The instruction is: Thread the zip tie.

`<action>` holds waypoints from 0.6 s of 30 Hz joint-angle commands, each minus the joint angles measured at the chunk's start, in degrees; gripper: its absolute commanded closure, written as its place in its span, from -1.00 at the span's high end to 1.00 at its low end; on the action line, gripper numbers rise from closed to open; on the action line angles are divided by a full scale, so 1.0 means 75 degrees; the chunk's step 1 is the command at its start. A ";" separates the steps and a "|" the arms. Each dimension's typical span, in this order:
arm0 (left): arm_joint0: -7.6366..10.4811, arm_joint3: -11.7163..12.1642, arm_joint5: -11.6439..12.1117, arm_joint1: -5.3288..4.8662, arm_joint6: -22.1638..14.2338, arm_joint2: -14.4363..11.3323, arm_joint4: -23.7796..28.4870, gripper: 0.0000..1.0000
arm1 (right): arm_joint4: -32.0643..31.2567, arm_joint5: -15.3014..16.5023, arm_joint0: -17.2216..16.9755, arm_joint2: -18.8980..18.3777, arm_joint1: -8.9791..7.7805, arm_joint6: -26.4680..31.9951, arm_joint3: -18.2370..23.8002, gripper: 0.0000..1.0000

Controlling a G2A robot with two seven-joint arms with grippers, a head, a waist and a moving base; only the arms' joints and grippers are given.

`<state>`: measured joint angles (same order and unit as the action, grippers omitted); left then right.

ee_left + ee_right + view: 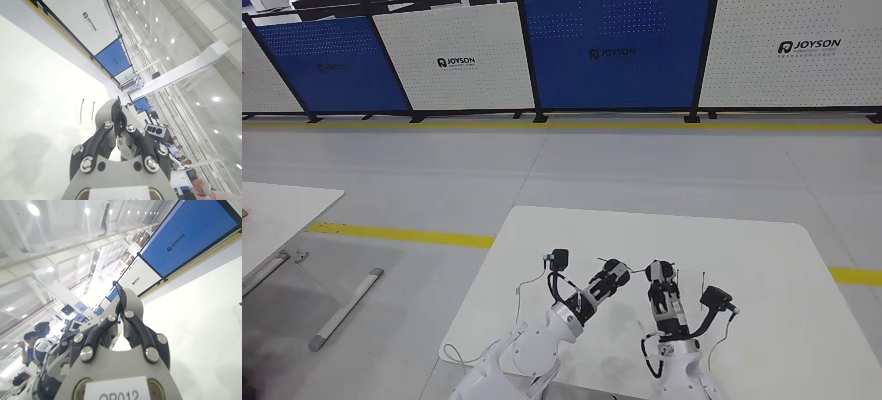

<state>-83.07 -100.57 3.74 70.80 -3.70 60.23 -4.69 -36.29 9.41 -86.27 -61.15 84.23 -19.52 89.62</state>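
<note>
Your right gripper [122, 294] is clenched on the zip tie [114, 283], which looks light, thin and springy, so grasp near its head; your left gripper [118, 103] is clenched on a zip tie too.

White table [762, 260], two black zip ties [81, 110] lying on it, near each other, roughly parallel

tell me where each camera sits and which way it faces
Top view: above the arms, looking down and forward over the white table to the panels; both arms show, with left hand and right hand.
Left wrist view: on the left wrist, looking along the shut left hand across the table, past two loose zip ties, toward the ceiling.
Right wrist view: on the right wrist, looking along the right hand, shut on a zip tie, toward the ceiling.
Shared: all three show table and panels.
</note>
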 commanded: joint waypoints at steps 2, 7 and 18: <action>0.0004 -0.0009 -0.0006 0.0003 0.0003 0.0011 -0.0008 -1.00 | 0.0049 -0.0009 0.0022 0.0020 0.0011 0.0077 -0.0028 -1.00; 0.0002 0.0009 -0.0044 0.0009 0.0023 0.0040 0.0006 -1.00 | 0.0167 0.0087 0.0035 0.0016 0.0027 0.0065 -0.0070 -1.00; 0.0035 0.0138 -0.0388 0.0015 -0.0043 0.0042 -0.0156 -1.00 | 0.0296 -0.0072 0.0067 0.0007 0.0057 0.0219 -0.0126 -1.00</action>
<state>-82.83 -99.59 1.15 70.91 -4.07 60.56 -5.62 -34.07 8.93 -85.83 -61.15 84.63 -17.95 88.76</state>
